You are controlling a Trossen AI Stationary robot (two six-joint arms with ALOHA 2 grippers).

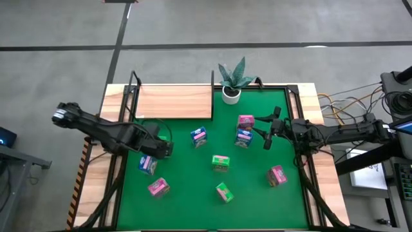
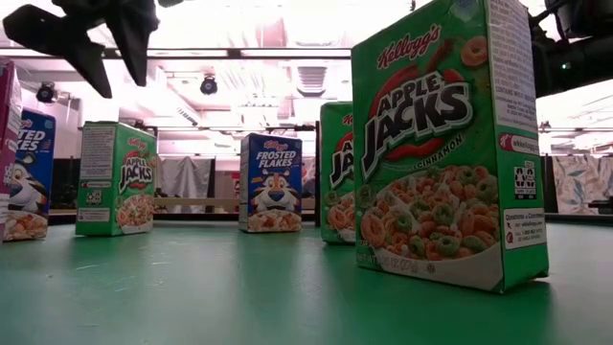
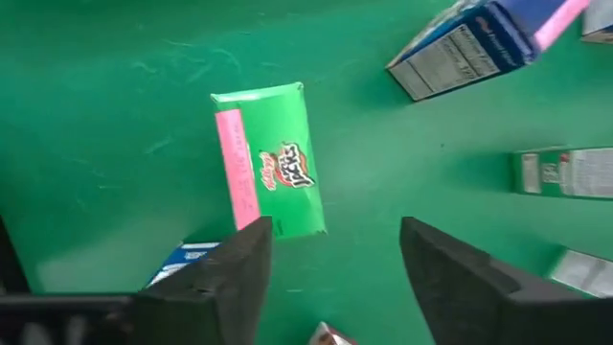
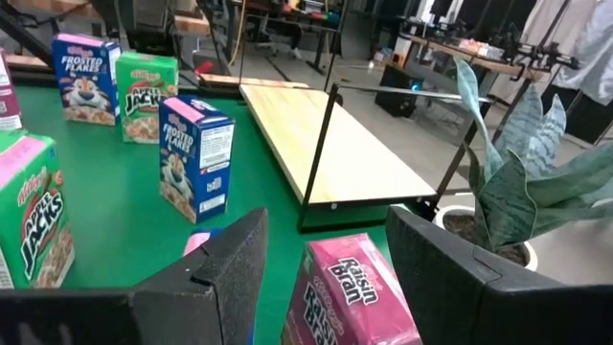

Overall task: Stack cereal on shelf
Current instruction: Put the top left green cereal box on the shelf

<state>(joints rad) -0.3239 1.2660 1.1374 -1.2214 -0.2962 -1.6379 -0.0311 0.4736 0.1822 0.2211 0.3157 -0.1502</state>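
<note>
Cereal cartons (image 1: pixel 221 163) loose on green table (image 1: pixel 187 200); both arms' fingers (image 3: pixel 239 273) apart, empty.

We see a grey concrete floor (image 1: pixel 193 26) crossed by dark lines around the table. Beyond it, bright ceiling lights (image 2: pixel 287 24) glare overhead, and cluttered desks (image 4: pixel 479 53) stand in the dim room behind.
</note>
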